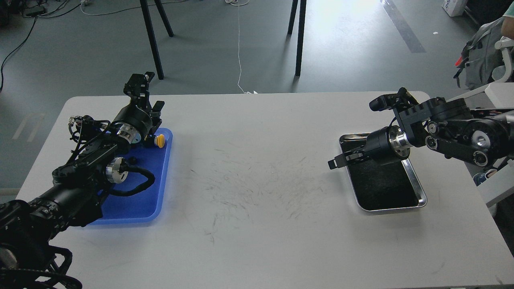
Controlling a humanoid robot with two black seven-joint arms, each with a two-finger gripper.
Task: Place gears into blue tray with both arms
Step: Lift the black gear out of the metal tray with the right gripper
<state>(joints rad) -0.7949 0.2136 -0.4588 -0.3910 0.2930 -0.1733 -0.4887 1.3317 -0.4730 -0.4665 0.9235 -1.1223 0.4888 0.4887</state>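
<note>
The blue tray [138,188] lies at the table's left, partly covered by my left arm. My left gripper [156,120] sits over the tray's far right corner, beside a yellow push-button [160,140]. It is dark and seen from the side, with its fingers wide open. My right gripper [336,162] points left and hovers just above the left rim of the steel tray [417,188]. Its fingers look close together, and I cannot make out anything between them. No gears stand out against the steel tray's dark floor.
The white table [257,224] shows grey scuff marks across its middle. Black stand legs [152,40] rise from the floor behind the far edge. A white unit [498,96] and a backpack [480,52] stand off the table's right side.
</note>
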